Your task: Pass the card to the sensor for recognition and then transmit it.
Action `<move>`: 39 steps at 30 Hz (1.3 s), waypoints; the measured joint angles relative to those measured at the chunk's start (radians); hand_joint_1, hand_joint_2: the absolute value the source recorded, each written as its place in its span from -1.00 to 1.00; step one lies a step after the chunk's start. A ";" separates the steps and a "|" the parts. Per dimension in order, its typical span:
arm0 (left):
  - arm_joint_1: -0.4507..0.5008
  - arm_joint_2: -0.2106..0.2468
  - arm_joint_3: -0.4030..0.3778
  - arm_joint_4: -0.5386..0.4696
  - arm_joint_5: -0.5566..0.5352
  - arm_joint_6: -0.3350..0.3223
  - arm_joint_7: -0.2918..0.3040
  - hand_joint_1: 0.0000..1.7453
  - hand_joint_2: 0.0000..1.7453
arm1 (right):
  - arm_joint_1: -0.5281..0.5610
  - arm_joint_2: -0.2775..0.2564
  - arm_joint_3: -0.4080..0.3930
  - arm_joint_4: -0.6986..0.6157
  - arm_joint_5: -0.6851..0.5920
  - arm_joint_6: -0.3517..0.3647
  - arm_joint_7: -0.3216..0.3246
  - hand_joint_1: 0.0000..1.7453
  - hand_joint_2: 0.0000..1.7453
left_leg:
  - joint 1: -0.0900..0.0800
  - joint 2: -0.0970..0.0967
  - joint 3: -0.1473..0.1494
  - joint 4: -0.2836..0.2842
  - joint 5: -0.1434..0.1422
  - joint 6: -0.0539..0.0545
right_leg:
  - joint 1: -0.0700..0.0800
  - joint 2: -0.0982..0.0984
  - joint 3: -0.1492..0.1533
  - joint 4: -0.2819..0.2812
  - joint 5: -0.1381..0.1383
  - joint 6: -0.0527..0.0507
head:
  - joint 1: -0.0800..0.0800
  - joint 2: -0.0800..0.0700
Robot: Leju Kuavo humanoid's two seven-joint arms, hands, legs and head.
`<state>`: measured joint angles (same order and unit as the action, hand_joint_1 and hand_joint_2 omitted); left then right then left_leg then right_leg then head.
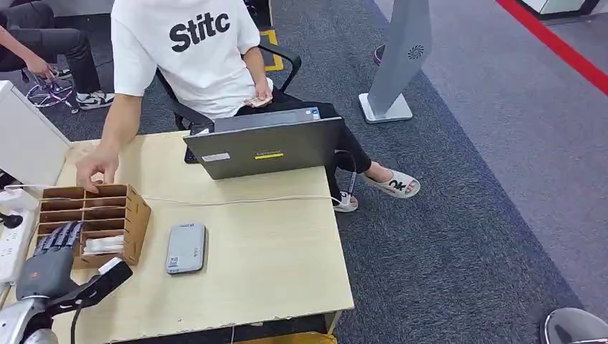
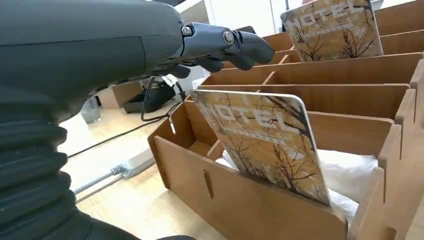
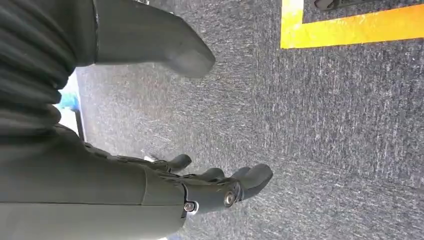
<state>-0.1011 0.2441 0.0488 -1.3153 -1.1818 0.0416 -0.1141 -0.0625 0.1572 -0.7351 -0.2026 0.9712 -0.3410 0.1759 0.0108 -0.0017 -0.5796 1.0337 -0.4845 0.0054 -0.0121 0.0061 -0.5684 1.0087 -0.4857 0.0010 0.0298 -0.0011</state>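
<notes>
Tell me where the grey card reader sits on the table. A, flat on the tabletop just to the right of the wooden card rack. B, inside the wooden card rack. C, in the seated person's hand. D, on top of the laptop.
A: the head view shows the grey card reader lying flat on the table, right beside the wooden card rack.

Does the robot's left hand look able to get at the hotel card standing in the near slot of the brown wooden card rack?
Probably yes. The left hand hovers right over the brown wooden card rack, and the hotel-printed card sticks up above its slot with nothing covering it.
</notes>
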 joint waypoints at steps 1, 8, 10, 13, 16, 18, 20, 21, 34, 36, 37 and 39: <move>0.000 0.000 0.000 0.001 0.000 0.000 0.000 -1.00 1.00 | 0.000 0.000 0.000 0.000 0.000 0.000 0.000 -1.00 1.00 | 0.000 0.000 0.000 0.000 0.000 0.000 | 0.000 0.000 0.000 0.000 0.000 0.000 | 0.000 0.000; 0.000 0.011 -0.015 0.006 0.052 -0.009 -0.016 -0.36 1.00 | 0.000 0.000 -0.004 0.000 0.010 -0.002 -0.001 -1.00 1.00 | 0.000 0.000 0.000 0.000 0.000 0.000 | 0.000 0.000 0.000 0.000 0.000 0.000 | 0.000 0.000; 0.000 0.014 -0.024 0.006 0.075 -0.013 -0.024 0.78 1.00 | 0.000 0.000 -0.005 0.000 0.014 -0.002 -0.001 -1.00 1.00 | 0.000 0.000 0.000 0.000 0.000 0.000 | 0.000 0.000 0.000 0.000 0.000 0.000 | 0.000 0.000; -0.001 0.019 -0.034 0.006 0.116 -0.020 -0.037 1.00 1.00 | 0.000 0.000 -0.006 0.000 0.021 -0.002 -0.001 -1.00 1.00 | 0.000 0.000 0.000 0.000 0.000 0.000 | 0.000 0.000 0.000 0.000 0.000 0.000 | 0.000 0.000; -0.001 0.024 -0.050 0.006 0.144 -0.024 -0.050 1.00 1.00 | 0.000 0.000 -0.007 0.000 0.026 -0.003 -0.001 -1.00 1.00 | 0.000 0.000 0.000 0.000 0.000 0.000 | 0.000 0.000 0.000 0.000 0.000 0.000 | 0.001 0.000; -0.001 0.025 -0.058 0.005 0.151 -0.024 -0.051 1.00 1.00 | 0.000 0.000 -0.009 0.000 0.029 -0.004 -0.001 -1.00 1.00 | 0.000 0.000 0.000 0.000 0.000 0.000 | 0.000 0.000 0.000 0.000 0.000 0.000 | 0.000 0.000; -0.002 0.027 -0.066 0.004 0.156 -0.024 -0.051 1.00 1.00 | 0.000 0.000 -0.013 0.000 0.031 -0.004 -0.002 -1.00 1.00 | 0.000 0.000 0.000 0.000 0.000 0.000 | 0.000 0.000 0.000 0.000 0.000 0.000 | 0.000 0.000; -0.006 0.027 -0.067 0.001 0.160 -0.024 -0.051 1.00 1.00 | 0.000 0.000 -0.015 0.000 0.031 -0.004 -0.003 -1.00 1.00 | 0.000 0.000 0.000 0.000 0.000 0.000 | 0.000 0.000 0.000 0.000 0.000 0.000 | 0.000 0.000; 0.005 0.044 -0.077 -0.034 0.169 -0.009 -0.049 1.00 1.00 | 0.000 0.000 -0.024 0.000 0.037 -0.005 -0.003 -1.00 1.00 | 0.000 0.002 0.000 0.000 -0.001 0.000 | 0.000 0.003 0.000 0.000 0.000 0.000 | 0.000 0.000; 0.005 0.044 -0.077 -0.048 0.165 0.015 -0.045 1.00 1.00 | 0.000 0.000 -0.026 0.000 0.037 -0.006 -0.003 -1.00 1.00 | 0.000 0.002 0.000 0.000 0.000 0.000 | 0.000 0.002 0.000 0.000 0.000 0.000 | 0.000 0.000; 0.005 0.045 -0.077 -0.058 0.175 0.022 -0.045 1.00 1.00 | 0.000 0.000 -0.027 0.000 0.038 -0.006 -0.005 -1.00 1.00 | 0.000 0.002 0.000 0.000 0.000 0.000 | 0.000 0.002 0.000 0.000 0.000 0.000 | 0.000 0.000; 0.003 0.048 -0.077 -0.087 0.200 0.030 -0.047 1.00 1.00 | 0.000 0.000 -0.031 0.000 0.042 -0.010 -0.005 -1.00 1.00 | 0.000 0.002 0.000 0.000 0.000 0.000 | 0.000 0.002 0.000 0.000 0.000 0.000 | 0.000 0.000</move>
<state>-0.0982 0.2926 -0.0278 -1.4026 -0.9818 0.0717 -0.1606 -0.0629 0.1572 -0.7660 -0.2022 1.0128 -0.3506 0.1713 0.0107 -0.0002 -0.5793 1.0338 -0.4848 0.0053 -0.0121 0.0080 -0.5686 1.0087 -0.4854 0.0007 0.0301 -0.0011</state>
